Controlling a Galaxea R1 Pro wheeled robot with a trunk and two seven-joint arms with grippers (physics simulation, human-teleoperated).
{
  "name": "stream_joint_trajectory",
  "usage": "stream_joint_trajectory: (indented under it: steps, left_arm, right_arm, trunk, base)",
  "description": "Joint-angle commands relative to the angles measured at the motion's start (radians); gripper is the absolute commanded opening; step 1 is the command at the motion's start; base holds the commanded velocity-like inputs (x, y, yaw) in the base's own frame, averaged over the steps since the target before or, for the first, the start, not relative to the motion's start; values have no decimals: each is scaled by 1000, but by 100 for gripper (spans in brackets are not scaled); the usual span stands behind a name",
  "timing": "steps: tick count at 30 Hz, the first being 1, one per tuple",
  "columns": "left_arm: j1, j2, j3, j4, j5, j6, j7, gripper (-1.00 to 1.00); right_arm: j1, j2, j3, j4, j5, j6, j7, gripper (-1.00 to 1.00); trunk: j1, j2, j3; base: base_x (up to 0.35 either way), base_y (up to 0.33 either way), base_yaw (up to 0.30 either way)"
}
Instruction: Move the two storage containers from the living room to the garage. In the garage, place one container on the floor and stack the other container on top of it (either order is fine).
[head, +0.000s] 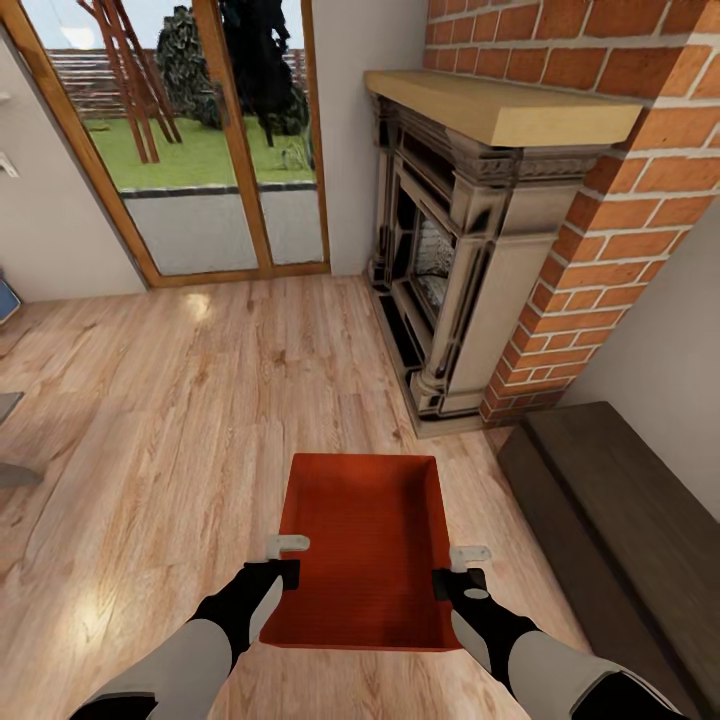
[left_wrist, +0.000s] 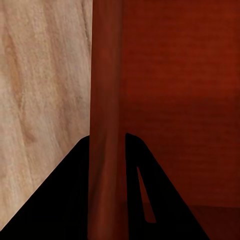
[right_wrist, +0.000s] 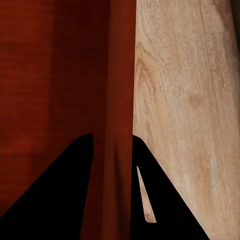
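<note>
Storage container (head: 365, 545), orange-red and open-topped, hangs above the light wood plank floor (head: 180, 400) of the living room, and we carry it between our two arms. Our left gripper (head: 284, 560) is clamped on the bin's left wall near its middle, and our right gripper (head: 464, 570) is clamped on its right wall, likewise near the middle. In the left wrist view the thin red wall (left_wrist: 106, 125) runs straight up between the two dark fingers (left_wrist: 65, 200), one on the outside over the planks, one inside the bin, both pressed against it. The right wrist view shows the same grip: the wall (right_wrist: 120, 115) is pinched between the black fingers (right_wrist: 65, 190). The bin looks empty, though its near end is partly hidden by our wrists, so we cannot be sure of that strip. Ahead and to the right stands the brick fireplace (head: 470, 270) with its pale wooden mantel (head: 500, 105); a long dark low cabinet (head: 620, 530) sits along the right wall, just beside the bin's right side. Beyond the floor, a wood-framed glass door (head: 215, 150) faces a lawn.
</note>
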Motion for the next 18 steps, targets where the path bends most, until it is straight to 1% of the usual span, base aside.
stream_joint_trajectory:
  steps: [1, 9, 18]
  left_arm:
    - [0, -1, 7, 1, -3, 6, 3, -100]
    - [0, -1, 8, 0, -3, 5, 3, -100]
    - [0, -1, 7, -3, -2, 5, 3, -100]
  right_arm:
    - [-1, 0, 15, -11, 0, -18, 5, -100]
    - [-1, 1, 15, -12, 0, -18, -1, -100]
    - [-1, 1, 13, -11, 0, -18, -1, -100]
  trunk:
    - [-4, 6, 2]
    - [-34, 62, 27]
    - [-34, 62, 27]
  base:
    - [0, 0, 0]
    - [0, 0, 0]
    - [0, 0, 0]
